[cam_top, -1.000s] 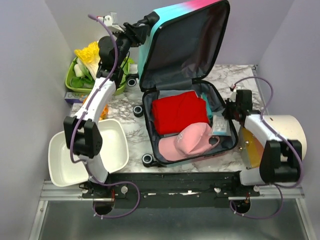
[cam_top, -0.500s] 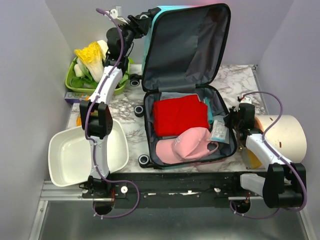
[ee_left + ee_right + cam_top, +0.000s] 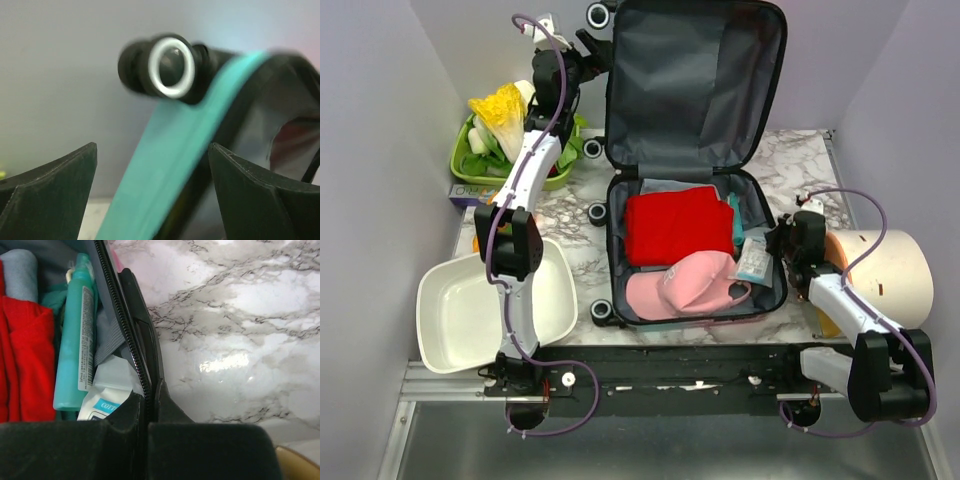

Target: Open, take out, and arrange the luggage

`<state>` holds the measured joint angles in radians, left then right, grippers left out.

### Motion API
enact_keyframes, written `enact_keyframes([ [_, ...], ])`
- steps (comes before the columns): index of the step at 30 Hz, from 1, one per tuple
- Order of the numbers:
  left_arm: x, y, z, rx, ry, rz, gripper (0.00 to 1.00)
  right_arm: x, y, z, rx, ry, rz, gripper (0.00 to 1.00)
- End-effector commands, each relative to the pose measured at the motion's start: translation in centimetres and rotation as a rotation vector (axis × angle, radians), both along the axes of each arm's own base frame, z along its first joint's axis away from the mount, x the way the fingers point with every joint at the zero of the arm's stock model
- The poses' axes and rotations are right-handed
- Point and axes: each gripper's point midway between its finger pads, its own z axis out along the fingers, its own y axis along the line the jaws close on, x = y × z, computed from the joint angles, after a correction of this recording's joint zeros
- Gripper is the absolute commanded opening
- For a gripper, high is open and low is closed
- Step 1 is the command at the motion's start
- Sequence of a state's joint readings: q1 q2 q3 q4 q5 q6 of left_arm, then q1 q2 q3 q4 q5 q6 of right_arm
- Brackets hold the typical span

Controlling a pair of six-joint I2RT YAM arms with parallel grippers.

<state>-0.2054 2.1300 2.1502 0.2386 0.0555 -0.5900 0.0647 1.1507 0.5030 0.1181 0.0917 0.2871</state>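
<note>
Your right gripper (image 3: 782, 240) clamps the rim of the pink-to-teal hard-shell suitcase (image 3: 695, 90) — red folded cloth (image 3: 678, 225) just left of it — your left gripper (image 3: 152, 165) gapes astride the lid's edge.

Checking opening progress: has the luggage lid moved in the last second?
Yes. The luggage lid swung further open, back toward the rear wall.

Right claw (image 3: 151, 402) seemingly clamps the luggage (image 3: 142, 325) rim.
</note>
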Motion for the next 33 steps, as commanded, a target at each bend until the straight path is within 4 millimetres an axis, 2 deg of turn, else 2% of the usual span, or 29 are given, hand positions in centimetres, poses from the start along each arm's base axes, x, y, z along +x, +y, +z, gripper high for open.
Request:
enact_keyframes([
  [1, -0.5, 0.2, -6.3, 0.128, 0.223, 0.079, 0.99, 0.3, 0.5, -0.2, 0.248, -0.055, -0.202, 0.01],
  [2, -0.7, 0.5, -6.3, 0.128, 0.229, 0.088, 0.99, 0.2, 0.5, -0.4, 0.253, -0.053, -0.206, 0.01],
  [3, -1.0, 0.8, -7.4, 0.143, 0.269, 0.099, 0.99, 0.2, 0.5, -0.5, 0.253, -0.052, -0.209, 0.01],
  [5, -1.7, 1.9, -6.6, 0.152, 0.264, 0.127, 0.99, 0.2, 0.7, -0.4, 0.259, -0.055, -0.197, 0.02],
  [6, -2.0, 2.3, -7.3, 0.165, 0.277, 0.138, 0.99, 0.2, 0.6, -0.5, 0.254, -0.051, -0.196, 0.03],
  [8, -3.0, 2.9, -6.0, 0.169, 0.256, 0.159, 0.99, 0.5, 0.3, -0.2, 0.240, -0.060, -0.208, 0.05],
  [9, -3.4, 3.1, -6.9, 0.179, 0.274, 0.163, 0.99, 0.6, 0.1, 0.0, 0.238, -0.064, -0.222, 0.05],
  [10, -4.2, 3.3, -5.7, 0.170, 0.257, 0.165, 0.99, 0.7, 0.0, -0.1, 0.227, -0.060, -0.226, 0.05],
  [11, -4.8, 3.3, -5.5, 0.174, 0.256, 0.159, 0.99, 0.9, -0.6, 0.2, 0.205, -0.068, -0.246, 0.05],
  [12, -5.3, 3.5, -6.2, 0.178, 0.276, 0.164, 0.99, 1.5, -0.7, 0.9, 0.198, -0.084, -0.253, 0.04],
  [13, -6.4, 3.8, -4.9, 0.158, 0.265, 0.168, 0.99, 1.8, -0.9, 0.6, 0.195, -0.074, -0.263, 0.03],
  [15, -7.7, 3.9, -5.7, 0.162, 0.311, 0.156, 0.99, 2.9, -0.6, 1.3, 0.189, -0.078, -0.245, 0.02],
  [16, -9.0, 4.0, -4.9, 0.152, 0.319, 0.150, 0.99, 3.0, -0.7, 1.1, 0.187, -0.065, -0.250, 0.02],
  [18, -10.9, 4.0, -7.3, 0.156, 0.427, 0.127, 0.99, 3.4, -0.8, 0.7, 0.180, -0.046, -0.263, 0.05],
  [19, -12.3, 4.0, -7.0, 0.146, 0.443, 0.117, 0.99, 3.8, -0.8, 1.1, 0.182, -0.054, -0.263, 0.06],
  [20, -13.3, 3.7, -7.6, 0.148, 0.469, 0.098, 0.99, 4.0, -1.0, 1.3, 0.176, -0.056, -0.268, 0.06],
  [21, -14.3, 3.3, -10.3, 0.163, 0.523, 0.076, 0.99, 4.2, -0.9, 1.6, 0.173, -0.057, -0.262, 0.08],
  [22, -15.8, 3.1, -9.6, 0.156, 0.509, 0.064, 0.99, 4.0, -0.9, 1.4, 0.167, -0.032, -0.259, 0.12],
  [23, -16.8, 2.1, -10.0, 0.158, 0.510, 0.037, 0.99, 4.4, -0.6, 2.2, 0.173, -0.040, -0.248, 0.25],
  [24, -17.9, 1.6, -12.5, 0.169, 0.555, 0.014, 0.99, 4.2, -0.6, 2.6, 0.172, -0.048, -0.240, 0.33],
  [25, -19.2, 1.3, -11.8, 0.164, 0.535, -0.003, 0.99, 4.0, -0.6, 2.7, 0.171, -0.049, -0.239, 0.41],
  [26, -20.1, 0.2, -12.1, 0.165, 0.528, -0.028, 0.99, 3.7, -0.7, 2.8, 0.167, -0.051, -0.240, 0.54],
  [27, -21.1, -0.1, -14.0, 0.162, 0.568, -0.036, 0.99, 3.4, -1.0, 3.6, 0.158, -0.073, -0.247, 0.59],
  [28, -22.2, -0.4, -13.5, 0.156, 0.556, -0.049, 0.99, 3.0, -1.2, 4.0, 0.144, -0.077, -0.245, 0.63],
  [29, -23.0, -0.7, -14.0, 0.161, 0.567, -0.058, 0.99, 2.9, -1.3, 4.7, 0.126, -0.089, -0.238, 0.71],
  [30, -24.3, -2.1, -15.2, 0.180, 0.589, -0.093, 0.99, 2.7, -1.5, 5.4, 0.096, -0.096, -0.223, 0.76],
  [31, -25.4, -2.6, -15.0, 0.195, 0.578, -0.114, 0.99, 2.2, -1.6, 6.3, 0.083, -0.100, -0.211, 0.81],
  [32, -26.1, -3.2, -15.3, 0.201, 0.576, -0.135, 0.99, 1.7, -1.6, 6.6, 0.068, -0.084, -0.198, 0.98],
  [33, -27.5, -4.4, -16.4, 0.221, 0.590, -0.179, 0.99, 1.5, -1.3, 7.6, 0.052, -0.095, -0.168, 1.00],
])
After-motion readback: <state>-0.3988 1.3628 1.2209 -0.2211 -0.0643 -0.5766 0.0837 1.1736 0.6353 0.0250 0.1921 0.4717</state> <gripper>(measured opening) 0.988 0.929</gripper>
